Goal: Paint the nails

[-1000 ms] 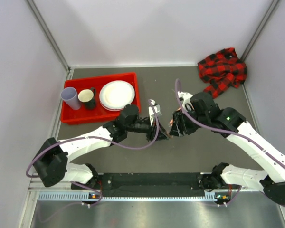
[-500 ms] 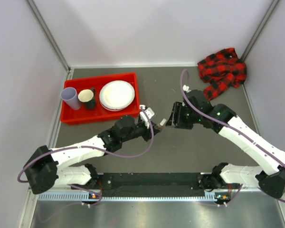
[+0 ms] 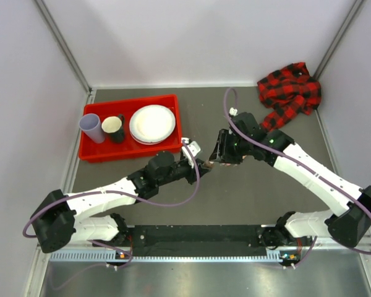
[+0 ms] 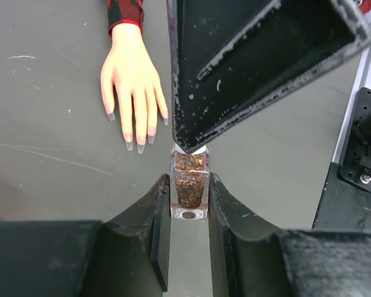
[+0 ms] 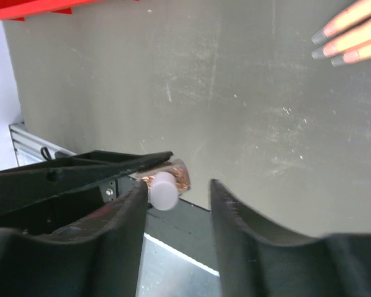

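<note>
Top external view: I have both arms meeting over the middle of the dark grey tabletop [image 3: 247, 204], just right of the red plastic tray [image 3: 99, 151] that carries a lavender cup [image 3: 90, 127], a dark cup [image 3: 113, 128] and a white plate [image 3: 152, 123]. A crumpled red-and-black plaid cloth [image 3: 290, 90] lies in the far right corner.

In the left wrist view, the left end effector [image 4: 188, 179] is clamped tight on a small clear glass bottle of coppery glitter polish [image 4: 190, 189]. Beyond the bottle, a peach-coloured mannequin hand [image 4: 130, 68] with a plaid cuff [image 4: 125, 9] lies flat on the tabletop. Its long nails [image 4: 139, 145] look pale and point toward the bottle.

In the right wrist view, the right end effector [image 5: 176, 185] stands partly open around the bottle's pale round cap [image 5: 164, 190]. The cap sits against one finger, with a gap to the other. It has hold of nothing.

Compared with a second ago, both end effectors sit farther from the bases. The right one has also slid left, closing on the left one. Over the last half second the left arm looks unmoved. The tray and the cloth lie as they did.
</note>
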Tool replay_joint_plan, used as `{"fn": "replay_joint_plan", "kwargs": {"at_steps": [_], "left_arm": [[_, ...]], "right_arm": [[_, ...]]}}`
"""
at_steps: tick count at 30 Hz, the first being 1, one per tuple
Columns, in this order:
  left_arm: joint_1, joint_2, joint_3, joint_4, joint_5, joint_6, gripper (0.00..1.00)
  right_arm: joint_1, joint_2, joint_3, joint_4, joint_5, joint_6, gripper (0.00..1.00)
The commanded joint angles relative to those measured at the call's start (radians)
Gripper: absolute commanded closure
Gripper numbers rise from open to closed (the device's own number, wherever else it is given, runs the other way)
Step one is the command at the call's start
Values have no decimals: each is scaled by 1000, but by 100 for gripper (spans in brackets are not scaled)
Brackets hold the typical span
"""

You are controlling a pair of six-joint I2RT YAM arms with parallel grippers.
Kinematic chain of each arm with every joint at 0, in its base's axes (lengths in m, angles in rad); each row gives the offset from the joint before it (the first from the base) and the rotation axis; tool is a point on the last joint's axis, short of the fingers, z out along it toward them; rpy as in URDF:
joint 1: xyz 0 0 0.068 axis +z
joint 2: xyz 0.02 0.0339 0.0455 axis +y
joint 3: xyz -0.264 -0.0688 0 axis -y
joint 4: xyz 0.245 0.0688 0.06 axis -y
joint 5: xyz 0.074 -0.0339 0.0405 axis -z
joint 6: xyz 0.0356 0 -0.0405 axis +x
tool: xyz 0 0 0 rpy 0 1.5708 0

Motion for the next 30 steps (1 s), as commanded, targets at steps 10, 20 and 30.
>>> {"fn": "replay_joint_plan", "kwargs": {"at_steps": [10, 20, 30], "left_arm": [[-6, -43, -17, 94, 38, 14, 100], [-3, -96, -2, 48, 184, -17, 100], [12, -126, 20, 236, 795, -259, 100]], "right_arm": [[11, 11, 35, 47, -48, -41, 78], [11, -44, -36, 148, -201, -278, 100], [11, -202, -213, 378, -647, -600, 100]]}}
